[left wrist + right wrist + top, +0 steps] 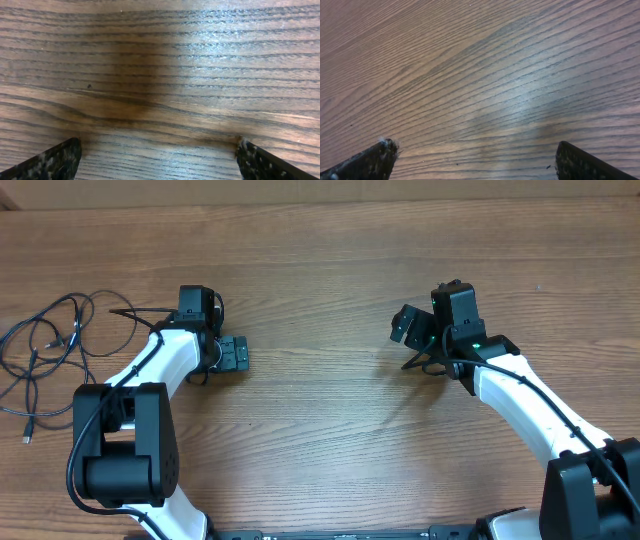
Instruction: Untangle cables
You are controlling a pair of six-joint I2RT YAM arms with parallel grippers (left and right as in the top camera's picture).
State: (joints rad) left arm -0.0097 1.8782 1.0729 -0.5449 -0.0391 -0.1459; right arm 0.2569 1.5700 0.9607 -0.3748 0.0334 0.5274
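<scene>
Cables (pixel 60 338) lie looped at overhead frame's far left, thin, light and floppy, probably best pinched at an outer loop; left gripper (pixel 157 144) and right gripper (pixel 476 145) both spread wide, empty

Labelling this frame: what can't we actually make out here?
Cables, overhead: too thin and small to count the cords or tell which crosses over which; the leftmost loop touches the left edge.
Plug ends, overhead: too small to identify.
Left wrist and right wrist views: cables out of frame; only bare table shows at the left gripper and right gripper.
</scene>
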